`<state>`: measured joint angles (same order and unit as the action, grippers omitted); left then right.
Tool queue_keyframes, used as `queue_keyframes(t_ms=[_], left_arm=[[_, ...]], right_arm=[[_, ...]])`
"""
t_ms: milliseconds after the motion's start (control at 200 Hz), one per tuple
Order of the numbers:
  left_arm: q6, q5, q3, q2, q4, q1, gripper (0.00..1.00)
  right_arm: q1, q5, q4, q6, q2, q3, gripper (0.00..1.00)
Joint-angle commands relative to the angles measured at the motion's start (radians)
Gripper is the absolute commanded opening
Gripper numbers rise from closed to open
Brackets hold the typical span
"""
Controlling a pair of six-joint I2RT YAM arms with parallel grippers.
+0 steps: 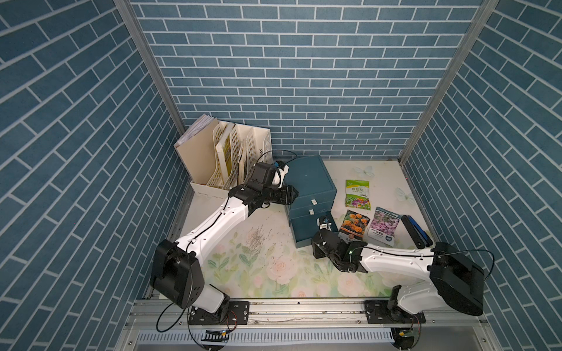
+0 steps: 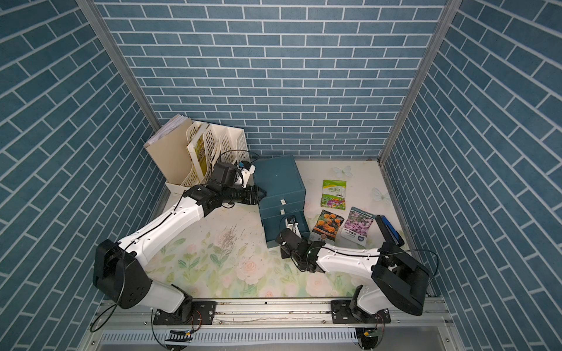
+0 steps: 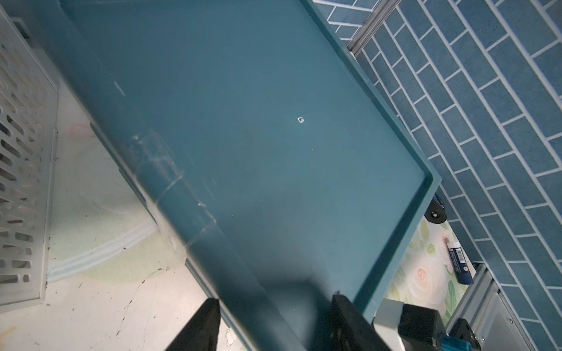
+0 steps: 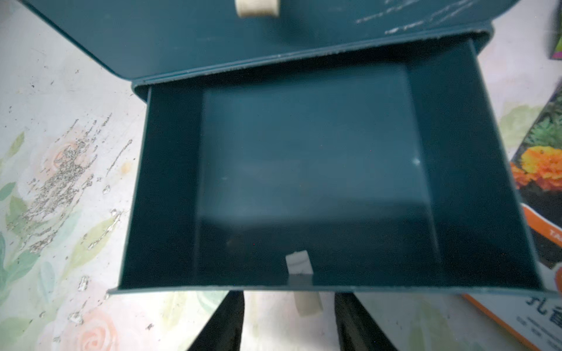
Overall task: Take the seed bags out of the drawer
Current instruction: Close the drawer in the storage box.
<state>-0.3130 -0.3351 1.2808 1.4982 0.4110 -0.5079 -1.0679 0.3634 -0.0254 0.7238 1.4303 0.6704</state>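
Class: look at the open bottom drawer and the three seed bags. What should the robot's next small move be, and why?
Probably close the right gripper on the pull tab and push the bottom drawer shut. The drawer shows nothing inside, and the three seed bags, green-white, marigold and pink-purple, already lie on the table. The tab sits between the open jaws, so little repositioning seems needed.

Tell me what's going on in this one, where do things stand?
All three seed bags lie on the table right of the blue drawer chest: the green-white bag, the marigold bag and the pink-flower bag. The bottom drawer is pulled out and looks empty. The right claw sits at the drawer's front with its jaws either side of the pull tab, not clamped. The left claw is open against the chest's side.
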Motion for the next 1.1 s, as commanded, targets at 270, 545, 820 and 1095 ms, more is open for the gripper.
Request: queue_keyframes(t_ms=[270, 545, 820, 1095], left_arm=[[0.042, 0.005, -0.024, 0.034, 0.180, -0.003, 0.62], [0.040, 0.007, -0.023, 0.040, 0.178, -0.003, 0.62], [0.041, 0.005, -0.024, 0.046, 0.180, -0.003, 0.62], [0.041, 0.004, -0.020, 0.051, 0.184, -0.003, 0.62]], right_arm=[[0.051, -0.025, 0.146, -0.135, 0.083, 0.054, 0.49], [0.068, -0.009, 0.247, -0.178, 0.138, 0.058, 0.48], [0.097, 0.011, 0.343, -0.200, 0.171, 0.051, 0.49], [0.118, 0.007, 0.420, -0.233, 0.213, 0.054, 0.49]])
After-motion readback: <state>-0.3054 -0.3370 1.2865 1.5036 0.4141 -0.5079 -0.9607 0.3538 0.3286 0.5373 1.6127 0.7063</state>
